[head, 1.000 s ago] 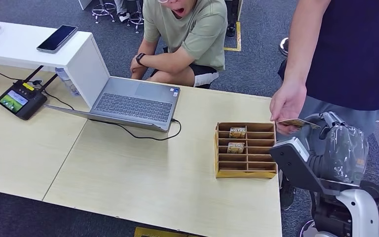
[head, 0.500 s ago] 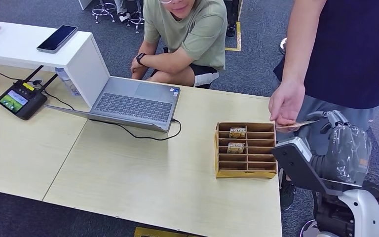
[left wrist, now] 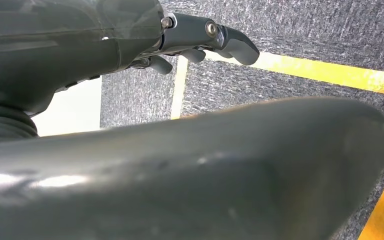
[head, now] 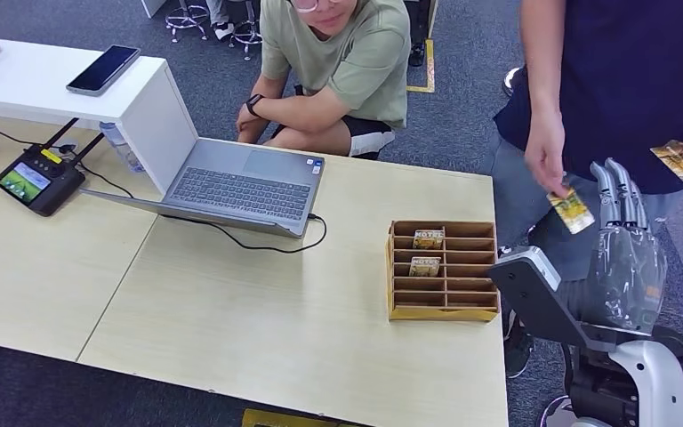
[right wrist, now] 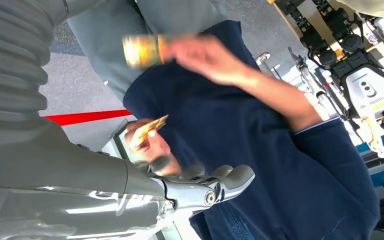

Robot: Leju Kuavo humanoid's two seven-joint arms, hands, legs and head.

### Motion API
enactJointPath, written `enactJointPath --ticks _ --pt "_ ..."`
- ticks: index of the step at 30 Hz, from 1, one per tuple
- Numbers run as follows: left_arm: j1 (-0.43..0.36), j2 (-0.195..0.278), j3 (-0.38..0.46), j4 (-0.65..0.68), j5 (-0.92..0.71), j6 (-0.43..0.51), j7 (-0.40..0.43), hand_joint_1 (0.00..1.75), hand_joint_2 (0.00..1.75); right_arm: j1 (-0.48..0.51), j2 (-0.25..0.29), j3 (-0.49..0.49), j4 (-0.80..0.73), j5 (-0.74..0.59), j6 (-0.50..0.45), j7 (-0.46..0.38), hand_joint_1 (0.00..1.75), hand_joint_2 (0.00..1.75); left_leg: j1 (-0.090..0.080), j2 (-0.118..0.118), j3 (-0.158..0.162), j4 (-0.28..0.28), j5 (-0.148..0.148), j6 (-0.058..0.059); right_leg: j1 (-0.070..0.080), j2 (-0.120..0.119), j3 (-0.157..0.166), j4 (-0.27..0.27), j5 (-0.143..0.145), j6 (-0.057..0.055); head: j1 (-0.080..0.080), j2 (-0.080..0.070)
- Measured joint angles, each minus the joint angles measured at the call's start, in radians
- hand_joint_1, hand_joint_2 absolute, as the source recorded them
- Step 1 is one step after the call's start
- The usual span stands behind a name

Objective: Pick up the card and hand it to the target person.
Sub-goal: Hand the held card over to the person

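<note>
Two cards show near the right edge of the head view. One card (head: 572,210) hangs from the hand (head: 544,160) of the person in the dark blue shirt (head: 649,80), just left of the robot's right hand (head: 624,253). A second card (head: 681,162) sits in that person's other hand at the far right edge.

The right hand is raised at the right of the frame, its fingers (head: 620,191) pointing straight up and spread a little, with nothing in them. I think it is up there because that is where the person stands, off the counter (head: 276,320), so the card can pass across.

Half a second ago the card lay flat between the person's hand and the robot's fingers, near the top right corner of the wooden card rack (head: 444,269). Now the person has it alone, higher up and tilted, and the robot's fingers have gone from bent to straight. So the handover looks done.

The left hand (left wrist: 200,40) hangs over the grey floor with yellow lines, its fingers loosely apart and holding nothing. Two more cards stay in the rack in the middle right of the frame.
</note>
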Motion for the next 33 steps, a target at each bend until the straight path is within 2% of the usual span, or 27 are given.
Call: enactJointPath --ticks 6,9,13,16,21,25,29,33 --pt "0.000 0.000 0.000 0.000 0.000 0.000 0.000 0.00 0.00 0.002 -0.001 0.000 0.000 -0.014 0.000 0.000 0.00 1.75 0.000 0.000 0.000 0.000 0.000 0.000 0.000 0.000 0.000 0.000 0.000 0.000 0.000 0.000" --pt "0.000 0.000 0.001 0.000 0.002 0.002 0.000 0.00 0.00 0.004 -0.001 0.000 0.000 -0.104 -0.007 0.000 0.00 1.75 0.000 0.000 0.000 0.000 0.000 0.000 0.000 0.000 0.000 0.000 0.000 0.000 0.000 0.000" --pt "0.000 0.000 0.001 0.000 0.003 0.003 -0.002 0.00 0.00 0.001 -0.004 0.002 0.004 -0.327 -0.061 -0.003 0.00 1.75 0.000 0.000 0.000 0.000 0.000 0.000 0.000 0.000 0.000 0.000 0.000 0.000 0.000 0.000" --pt "0.000 0.000 0.001 0.000 0.003 0.002 -0.004 0.00 0.00 -0.006 -0.019 0.008 0.011 -0.570 -0.139 -0.036 0.00 1.75 0.000 0.000 0.000 0.000 0.000 0.000 0.000 0.000 0.000 0.000 0.000 0.000 0.000 0.000" --pt "0.000 0.000 0.001 0.000 0.003 -0.001 -0.007 0.00 0.00 0.000 -0.054 0.024 0.047 -0.929 -0.247 -0.178 0.00 1.75 0.000 0.000 0.000 0.000 0.000 0.000 0.000 -0.001 0.000 0.000 0.000 0.000 0.000 0.000" --pt "0.000 0.000 0.001 0.000 0.003 -0.004 -0.009 0.00 0.00 0.039 -0.089 0.026 0.083 -1.188 -0.279 -0.320 0.00 1.75 0.000 -0.001 -0.001 0.000 0.000 0.000 0.000 -0.001 0.000 0.000 0.000 0.000 0.000 0.000" --pt "0.000 0.000 0.001 0.000 0.003 -0.006 -0.013 0.00 0.00 0.079 -0.125 0.025 0.117 -1.317 -0.283 -0.392 0.00 1.75 0.000 0.000 -0.001 0.000 0.000 0.000 0.000 -0.001 0.000 0.000 0.000 0.000 0.000 0.000" --pt "0.000 0.000 0.001 0.000 0.005 -0.006 -0.020 0.00 0.00 0.098 -0.149 0.026 0.151 -1.355 -0.280 -0.401 0.00 1.75 0.000 0.000 0.000 0.000 0.000 0.000 0.000 -0.001 0.000 0.000 0.000 0.000 0.000 0.000"
